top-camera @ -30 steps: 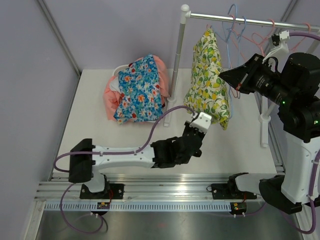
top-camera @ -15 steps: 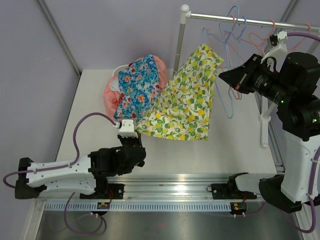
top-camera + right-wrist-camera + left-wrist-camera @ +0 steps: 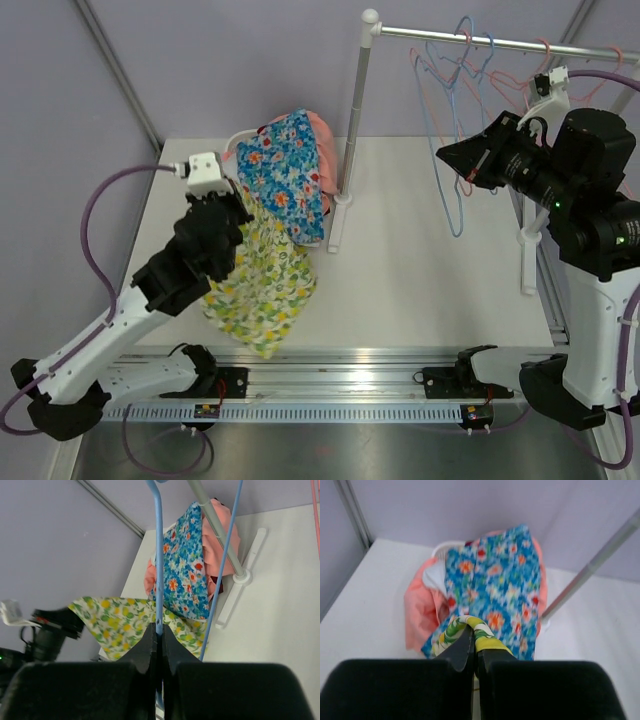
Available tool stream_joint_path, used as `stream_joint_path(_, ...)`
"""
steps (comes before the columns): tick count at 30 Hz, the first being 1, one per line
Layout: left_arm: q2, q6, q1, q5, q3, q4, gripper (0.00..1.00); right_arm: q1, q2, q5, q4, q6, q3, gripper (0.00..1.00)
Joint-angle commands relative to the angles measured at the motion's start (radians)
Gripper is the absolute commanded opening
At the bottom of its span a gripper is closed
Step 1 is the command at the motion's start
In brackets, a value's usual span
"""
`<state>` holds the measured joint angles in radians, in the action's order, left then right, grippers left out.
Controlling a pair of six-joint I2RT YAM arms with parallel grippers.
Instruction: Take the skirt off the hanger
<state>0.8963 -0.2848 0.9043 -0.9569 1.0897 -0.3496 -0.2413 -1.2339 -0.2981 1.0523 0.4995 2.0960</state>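
Observation:
The skirt [image 3: 258, 285], white with yellow lemons and green leaves, is off the hanger and droops from my left gripper [image 3: 232, 215] over the table's left side. In the left wrist view the left gripper [image 3: 474, 636] is shut on a fold of the skirt [image 3: 482, 630]. The blue wire hanger [image 3: 452, 150] hangs bare from the rail. My right gripper [image 3: 442, 153] is shut on it; in the right wrist view the right gripper [image 3: 160, 634] pinches the hanger [image 3: 158, 555], with the skirt [image 3: 117, 622] spread beyond.
A heap of clothes, blue floral cloth [image 3: 285, 170] over pink cloth [image 3: 222, 200], lies at the back left beside the rack's upright pole [image 3: 355, 120]. The rail [image 3: 500, 43] carries more pink and blue hangers [image 3: 525, 72]. The rack's right post [image 3: 528, 255] stands near my right arm.
My left arm has swung left and up with the skirt, pulling it clear of the hanger; the skirt now hangs from it. The right gripper has stayed on the hanger.

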Motion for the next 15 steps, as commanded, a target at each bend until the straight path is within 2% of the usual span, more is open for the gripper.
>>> stream_joint_path(1,0.12,0.214,-0.122,0.238,0.239,0.172,0.0,0.002,0.004,-0.007,-0.086,-0.015,-0.043,0.0)
stream_joint_path(2,0.16,0.22,-0.195,0.282,0.286,0.17,0.0,0.002,0.002,-0.009,-0.106,-0.012,-0.072,0.0)
stream_joint_path(4,0.237,0.219,-0.269,0.412,0.395,0.15,0.0,0.002,0.005,-0.007,-0.124,-0.01,-0.102,0.0)
stream_joint_path(5,0.33,0.213,-0.338,0.453,0.509,0.141,0.0,0.002,0.004,-0.006,-0.139,-0.01,-0.125,0.0)
stream_joint_path(7,0.432,0.197,-0.392,0.564,0.614,0.113,0.0,0.002,0.001,0.002,-0.155,-0.013,-0.145,0.0)
stream_joint_path(8,0.522,0.191,-0.437,0.599,0.724,0.11,0.0,0.002,-0.001,0.004,-0.169,-0.016,-0.165,0.0)
stream_joint_path(10,0.63,0.161,-0.478,0.688,0.847,0.095,0.0,0.002,-0.01,0.004,-0.182,-0.018,-0.182,0.0)
stream_joint_path(11,0.747,0.144,-0.517,0.717,0.989,0.077,0.0,0.002,-0.012,0.004,-0.19,-0.019,-0.198,0.0)
stream_joint_path(12,0.806,0.11,-0.537,0.783,1.081,0.042,0.0,0.002,-0.015,0.002,-0.198,-0.024,-0.206,0.0)
stream_joint_path(14,0.933,0.098,-0.571,0.831,1.235,0.012,0.0,0.002,-0.022,0.005,-0.21,-0.035,-0.232,0.0)
stream_joint_path(15,1.032,0.087,-0.577,0.84,1.362,0.003,0.0,0.002,-0.024,0.007,-0.213,-0.038,-0.24,0.0)
